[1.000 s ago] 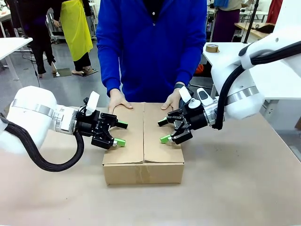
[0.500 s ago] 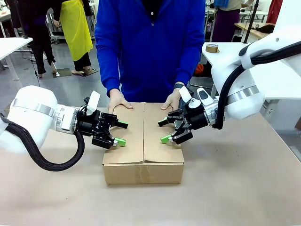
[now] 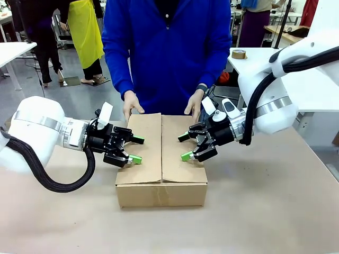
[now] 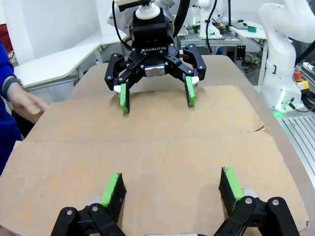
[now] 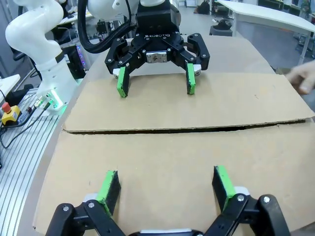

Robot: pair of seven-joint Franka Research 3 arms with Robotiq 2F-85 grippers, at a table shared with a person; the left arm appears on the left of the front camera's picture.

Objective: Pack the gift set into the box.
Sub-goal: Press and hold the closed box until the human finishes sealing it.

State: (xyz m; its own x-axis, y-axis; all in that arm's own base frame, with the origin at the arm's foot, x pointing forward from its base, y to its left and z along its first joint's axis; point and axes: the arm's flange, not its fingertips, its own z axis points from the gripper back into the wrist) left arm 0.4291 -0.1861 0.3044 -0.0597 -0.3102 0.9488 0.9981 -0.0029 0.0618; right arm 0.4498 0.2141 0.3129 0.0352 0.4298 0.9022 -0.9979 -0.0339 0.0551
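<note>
Box point(image 3: 161, 159) sits closed, plain brown cardboard.

Fixed in front, looking across the surface point(image 3: 275, 211) toward the person point(image 3: 167, 53). Close on each wrist, facing one another low over the box point(image 4: 147, 147), sharing its top.

The person's two hands point(image 3: 132, 103) lifted off the far edge of the box point(image 3: 161, 159), where they rested before, and drew back toward the body, just above its top.
</note>
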